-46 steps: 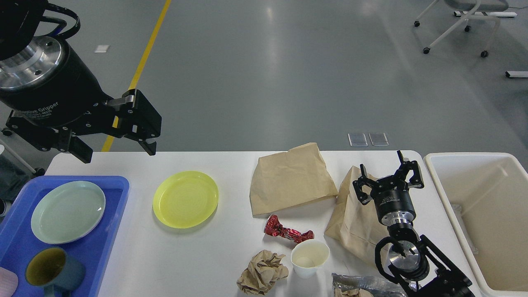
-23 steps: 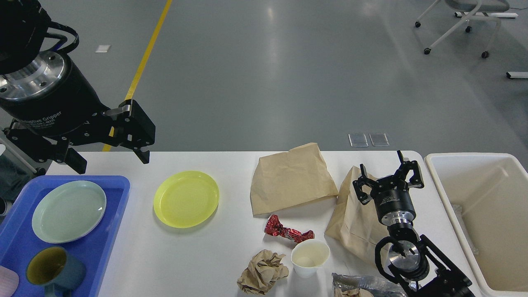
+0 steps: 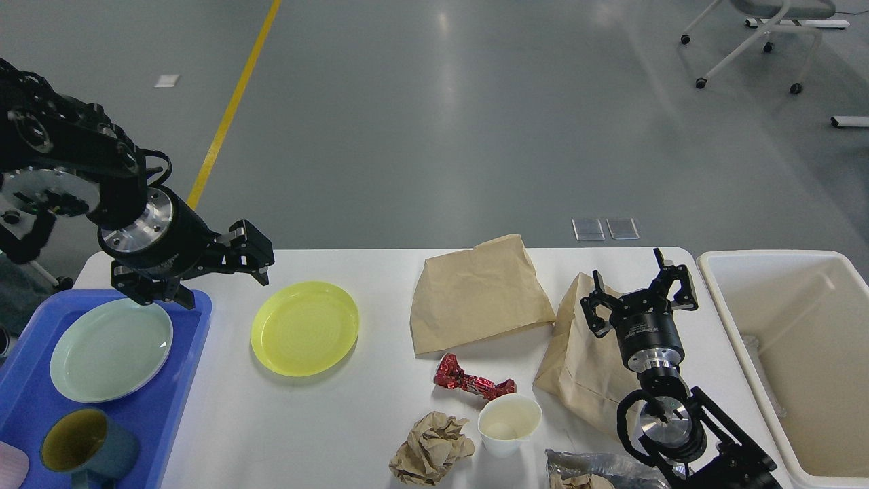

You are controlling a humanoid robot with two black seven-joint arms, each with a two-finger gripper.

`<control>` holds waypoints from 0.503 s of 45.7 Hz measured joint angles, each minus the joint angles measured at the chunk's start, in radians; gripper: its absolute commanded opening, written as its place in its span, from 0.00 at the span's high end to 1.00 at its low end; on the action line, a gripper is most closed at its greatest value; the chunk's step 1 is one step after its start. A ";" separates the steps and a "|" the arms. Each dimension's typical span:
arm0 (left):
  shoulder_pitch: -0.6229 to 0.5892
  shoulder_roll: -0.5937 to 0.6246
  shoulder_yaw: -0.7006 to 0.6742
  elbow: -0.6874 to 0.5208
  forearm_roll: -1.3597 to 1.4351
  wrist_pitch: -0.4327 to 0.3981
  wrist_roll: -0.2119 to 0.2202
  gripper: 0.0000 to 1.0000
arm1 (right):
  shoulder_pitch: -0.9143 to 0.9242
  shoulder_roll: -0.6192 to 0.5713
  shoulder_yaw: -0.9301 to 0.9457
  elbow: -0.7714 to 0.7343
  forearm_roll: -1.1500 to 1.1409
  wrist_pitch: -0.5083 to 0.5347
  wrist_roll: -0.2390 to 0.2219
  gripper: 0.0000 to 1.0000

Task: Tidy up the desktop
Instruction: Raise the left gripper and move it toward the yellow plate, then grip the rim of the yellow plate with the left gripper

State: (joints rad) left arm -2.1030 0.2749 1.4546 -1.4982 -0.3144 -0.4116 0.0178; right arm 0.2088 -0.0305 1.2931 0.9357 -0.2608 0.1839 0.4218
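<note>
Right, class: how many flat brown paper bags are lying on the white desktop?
2. One paper bag lies at the far middle of the desktop; the other bag lies to its right, partly under the right gripper. The crumpled paper ball isn't counted.

Two plates: one yellow plate (image 3: pixel 305 329) on the desk (image 3: pixel 285 421), one pale green plate (image 3: pixel 111 350) in the one blue tray (image 3: pixel 178 377). Two mugs (image 3: pixel 88 449). Two flat paper bags, the first paper bag (image 3: pixel 478 292) and the second paper bag (image 3: pixel 584 360). One crumpled paper ball (image 3: pixel 431 448). One paper cup (image 3: pixel 509 424). One red wrapper (image 3: pixel 473 384). One silver foil packet (image 3: pixel 597 468). One bin (image 3: pixel 801 360). Two pincers: left pincer (image 3: pixel 220 282), right pincer (image 3: pixel 638 288).
</note>
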 measured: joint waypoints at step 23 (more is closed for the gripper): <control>0.465 0.002 -0.188 0.282 -0.123 0.182 0.003 0.07 | 0.000 0.000 0.000 0.000 0.000 0.000 0.000 0.00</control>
State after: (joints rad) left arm -1.6379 0.2765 1.2669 -1.2163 -0.4372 -0.2293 0.0211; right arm 0.2086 -0.0301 1.2931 0.9357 -0.2608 0.1840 0.4213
